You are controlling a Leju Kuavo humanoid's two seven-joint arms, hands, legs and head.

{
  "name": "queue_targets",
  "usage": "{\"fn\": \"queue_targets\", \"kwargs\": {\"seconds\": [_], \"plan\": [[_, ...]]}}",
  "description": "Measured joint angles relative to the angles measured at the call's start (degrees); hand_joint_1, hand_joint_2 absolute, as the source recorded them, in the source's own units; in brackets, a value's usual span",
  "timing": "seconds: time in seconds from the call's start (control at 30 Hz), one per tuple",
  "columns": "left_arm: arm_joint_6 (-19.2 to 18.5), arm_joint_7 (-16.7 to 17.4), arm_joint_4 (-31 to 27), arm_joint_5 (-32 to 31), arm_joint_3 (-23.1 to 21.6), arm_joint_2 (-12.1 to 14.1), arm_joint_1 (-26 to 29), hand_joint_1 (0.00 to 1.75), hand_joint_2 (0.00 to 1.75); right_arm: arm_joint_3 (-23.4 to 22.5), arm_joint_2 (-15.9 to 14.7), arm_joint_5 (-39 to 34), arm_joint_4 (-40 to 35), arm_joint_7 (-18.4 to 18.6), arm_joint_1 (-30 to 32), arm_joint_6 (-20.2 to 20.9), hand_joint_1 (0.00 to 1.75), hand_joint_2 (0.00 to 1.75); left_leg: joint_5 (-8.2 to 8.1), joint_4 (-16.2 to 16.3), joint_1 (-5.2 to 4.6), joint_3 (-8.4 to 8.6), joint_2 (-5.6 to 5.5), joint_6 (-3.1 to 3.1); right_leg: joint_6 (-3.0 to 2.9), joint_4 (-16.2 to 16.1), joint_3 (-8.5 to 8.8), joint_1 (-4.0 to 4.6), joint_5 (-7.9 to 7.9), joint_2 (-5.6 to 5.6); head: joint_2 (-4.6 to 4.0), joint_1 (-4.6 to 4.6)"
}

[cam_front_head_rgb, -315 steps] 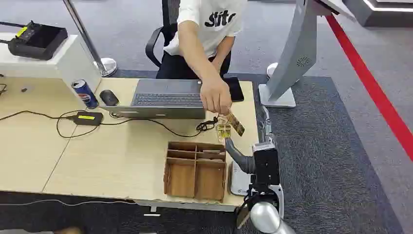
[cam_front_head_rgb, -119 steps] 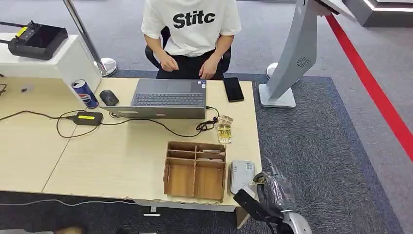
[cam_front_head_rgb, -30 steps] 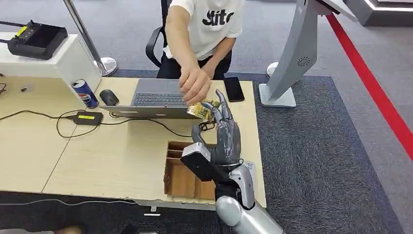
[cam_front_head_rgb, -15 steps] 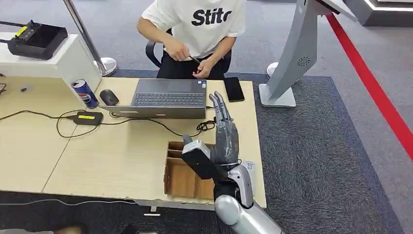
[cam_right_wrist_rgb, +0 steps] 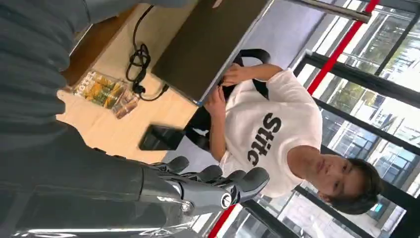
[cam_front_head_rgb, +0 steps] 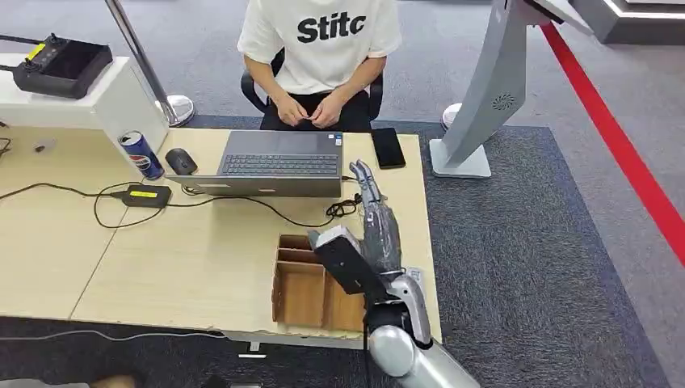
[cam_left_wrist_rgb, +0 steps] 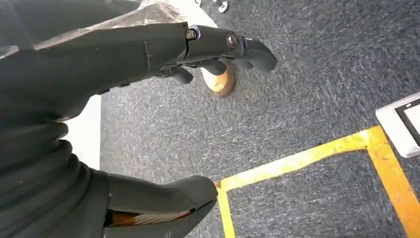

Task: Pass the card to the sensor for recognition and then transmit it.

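The right hand (cam_front_head_rgb: 376, 218) is raised over the table (cam_front_head_rgb: 161, 250) just beyond the wooden organiser (cam_front_head_rgb: 311, 283), fingers extended and apart, nothing grasped; the cards (cam_right_wrist_rgb: 106, 91) are seen lying on the table beyond the organiser, beside the laptop (cam_front_head_rgb: 279, 166) and its cable; the left hand (cam_left_wrist_rgb: 148, 54) is held above carpet, fingers loosely apart, nothing grasped; a person (cam_front_head_rgb: 323, 48) is seated behind the laptop.

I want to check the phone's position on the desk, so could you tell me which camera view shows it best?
The head view shows the phone best: it lies flat by the laptop, near the desk's far edge. The right wrist view shows it turned, beyond the right hand. The left wrist view looks at carpet.
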Motion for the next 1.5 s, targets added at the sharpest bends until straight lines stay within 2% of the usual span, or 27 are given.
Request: {"fn": "queue_targets", "kwargs": {"seconds": [0.2,0.3,0.4,0.67,0.97,1.5], "plan": [[0.0,0.1,0.0,-0.4,0.1,0.1,0.1,0.00,1.75,0.1,-3.0,11.2,-4.2,5.0,1.0,3.3,0.00,1.75,0.00,0.0,0.00,0.01,0.00,0.00,0.00,0.0,0.00,0.00,0.00,0.00,0.00,0.00],[0.0,0.4,0.0,-0.7,0.1,0.1,0.2,0.00,1.75,0.3,-4.3,14.9,-5.7,6.3,1.6,3.6,0.00,1.75,0.00,0.0,0.00,0.00,0.00,0.00,0.00,0.0,0.00,0.00,0.00,0.00,0.00,-0.02],[0.0,0.6,0.0,-1.1,0.1,0.2,0.2,0.00,1.75,0.5,-5.4,22.0,-6.7,8.7,1.9,3.5,0.00,1.75,0.00,0.0,0.00,0.00,0.00,0.00,0.00,0.0,0.00,0.00,0.00,0.00,0.00,0.00],[0.0,0.9,0.0,-1.5,0.2,0.2,0.2,0.00,1.75,1.1,-7.3,30.2,-8.2,10.6,2.3,3.8,0.00,1.75,0.00,0.0,0.00,0.00,0.00,0.00,0.00,0.0,0.01,0.01,0.00,0.00,0.00,-0.02],[0.0,0.7,0.0,-2.0,0.5,0.1,-0.5,0.00,1.75,2.9,-7.7,31.5,-8.4,10.1,2.3,6.7,0.00,1.75,0.00,0.0,0.00,0.00,0.00,0.00,0.00,0.0,0.01,0.01,0.00,0.00,0.00,0.00],[-0.5,1.0,-0.1,-3.0,0.5,-0.2,-1.9,0.00,1.75,6.0,-7.4,30.3,-5.4,8.9,1.3,8.7,0.00,1.75,0.00,0.0,0.00,0.00,0.00,0.00,0.00,0.0,0.01,0.01,0.00,0.00,0.00,0.00]]}}
